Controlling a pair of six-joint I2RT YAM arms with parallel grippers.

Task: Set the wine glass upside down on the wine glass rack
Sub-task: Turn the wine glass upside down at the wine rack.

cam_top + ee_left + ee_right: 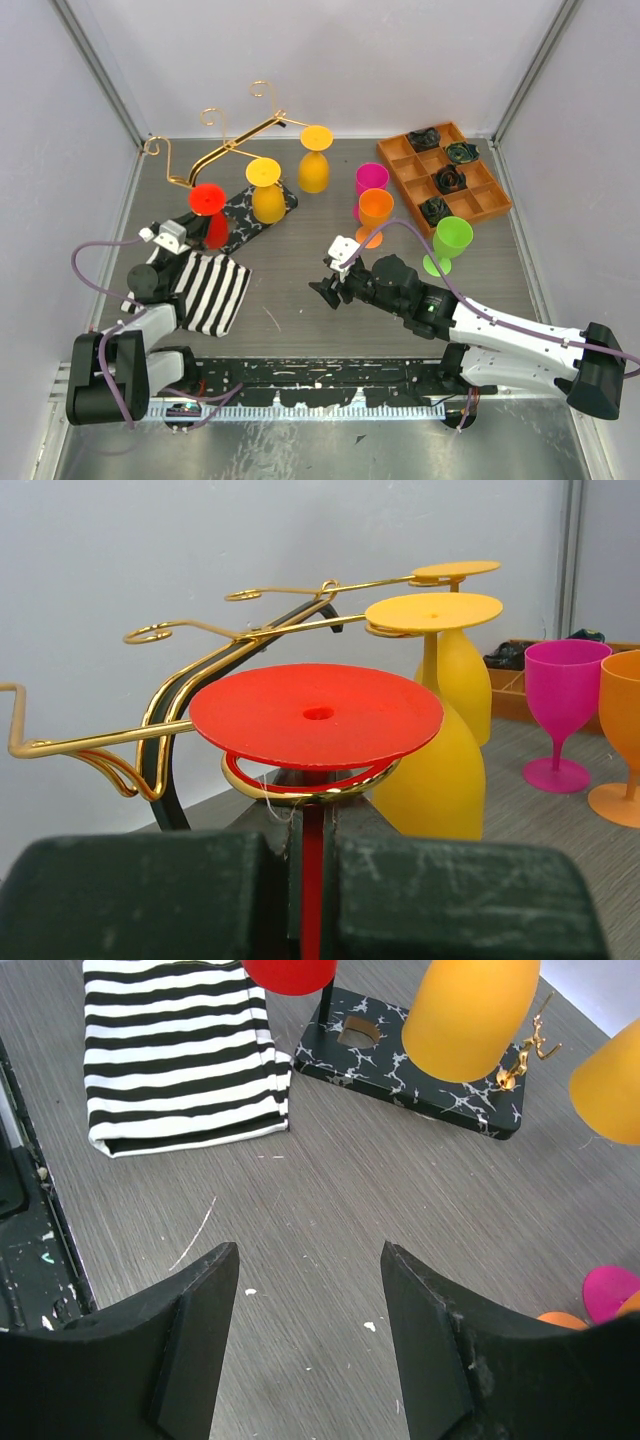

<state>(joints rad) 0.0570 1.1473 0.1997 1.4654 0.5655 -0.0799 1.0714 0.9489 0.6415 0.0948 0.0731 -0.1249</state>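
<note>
Top view: the red wine glass hangs upside down at the near-left end of the wine glass rack, foot uppermost. Two yellow glasses hang further along the bar. The left gripper reaches in to the red glass from beside the striped cloth. The right gripper hovers over the middle of the counter, well apart from the rack. Only this view gives the whole layout, including the spare glasses standing upright near the orange tray.

Left wrist view: the red foot disc rests on a gold hook loop. The thin stem runs down between the fingers, which are clamped on it. The glass looks like moulded plastic, so probably light, stiff, unlikely to shatter, and smooth enough to slip in the pads. The stem just under the foot seems the right hold, as it leaves the disc free to seat. No other view shows this seating or the grip.

Right wrist view: this gripper's fingers stand apart with nothing between them and bare counter below. It shows the hanging bowls from the side, above the marbled base. I cannot tell whether the red bowl clears the base.
</note>
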